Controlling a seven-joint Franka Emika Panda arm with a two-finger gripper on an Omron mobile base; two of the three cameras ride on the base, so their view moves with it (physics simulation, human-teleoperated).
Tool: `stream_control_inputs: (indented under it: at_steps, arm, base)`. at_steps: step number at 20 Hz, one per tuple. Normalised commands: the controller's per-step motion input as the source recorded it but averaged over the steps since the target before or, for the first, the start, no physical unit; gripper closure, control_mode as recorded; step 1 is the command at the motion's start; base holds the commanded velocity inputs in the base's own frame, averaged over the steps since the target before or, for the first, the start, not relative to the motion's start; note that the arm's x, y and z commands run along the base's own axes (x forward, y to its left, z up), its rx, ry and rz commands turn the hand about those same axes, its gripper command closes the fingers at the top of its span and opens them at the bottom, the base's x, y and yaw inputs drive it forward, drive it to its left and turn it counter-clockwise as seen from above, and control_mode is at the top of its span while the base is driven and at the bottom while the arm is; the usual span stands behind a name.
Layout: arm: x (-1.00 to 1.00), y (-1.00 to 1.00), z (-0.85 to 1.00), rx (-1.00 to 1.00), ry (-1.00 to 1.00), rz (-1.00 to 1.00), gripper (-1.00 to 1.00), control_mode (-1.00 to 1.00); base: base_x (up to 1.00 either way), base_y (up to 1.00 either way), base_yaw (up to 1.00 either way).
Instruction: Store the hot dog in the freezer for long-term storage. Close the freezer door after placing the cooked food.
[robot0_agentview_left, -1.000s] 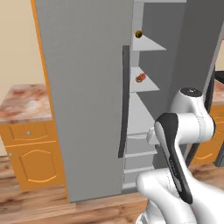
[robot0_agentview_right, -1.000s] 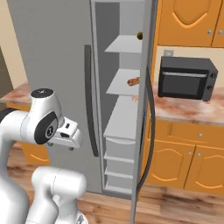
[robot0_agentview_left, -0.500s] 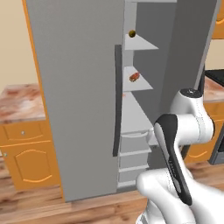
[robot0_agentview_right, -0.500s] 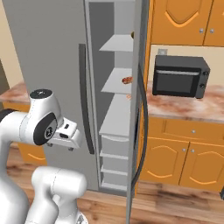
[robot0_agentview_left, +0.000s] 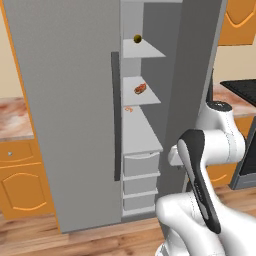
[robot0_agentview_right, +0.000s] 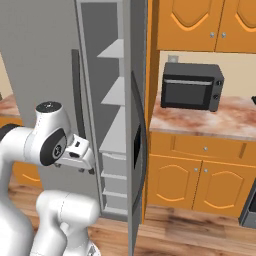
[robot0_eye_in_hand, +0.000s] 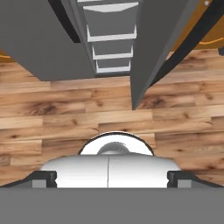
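The hot dog (robot0_agentview_left: 140, 89) is sitting on a freezer (robot0_agentview_left: 140, 135) shelf, too small to resolve. The freezer door (robot0_agentview_right: 136, 125) is standing open, edge-on. Fingers (robot0_eye_in_hand: 46, 179) are spread wide, holding nothing, tips mostly cut off.

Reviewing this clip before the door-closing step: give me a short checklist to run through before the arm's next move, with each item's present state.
1. Hot dog on a freezer shelf: ok.
2. Gripper open and holding nothing: ok.
3. Freezer door shut: not ok, it stands wide open.
4. Three drawers pushed in, clear of the door's swing: ok.
5. Tiny pink item fully inside, at the shelf's back: ok.
6. Gripper near the door handle: not ok, it points down at the wooden floor.
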Motion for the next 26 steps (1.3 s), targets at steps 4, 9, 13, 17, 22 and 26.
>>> stream_control_inputs:
  at_steps: [4, 9, 13, 17, 22, 26]
  arm:
    - [0.0, 0.0, 0.0, 0.0, 0.0, 0.0, -1.0, 1.0]
    - [0.0, 0.0, 0.0, 0.0, 0.0, 0.0, -1.0, 1.0]
    - [0.0, 0.0, 0.0, 0.0, 0.0, 0.0, -1.0, 1.0]
    - [0.03, -0.07, 0.0, 0.0, 0.0, 0.02, -1.0, -1.0]
    - [0.16, -0.5, 0.0, 0.04, -0.13, 0.13, -1.0, -1.0]
    - [0.46, -0.75, 0.0, 0.08, -0.19, 0.21, -1.0, -1.0]
  base:
    - [0.0, 0.0, 0.0]
    - [0.0, 0.0, 0.0]
    - [0.0, 0.0, 0.0]
    - [0.0, 0.0, 0.0]
    - [0.0, 0.0, 0.0]
    - [0.0, 0.0, 0.0]
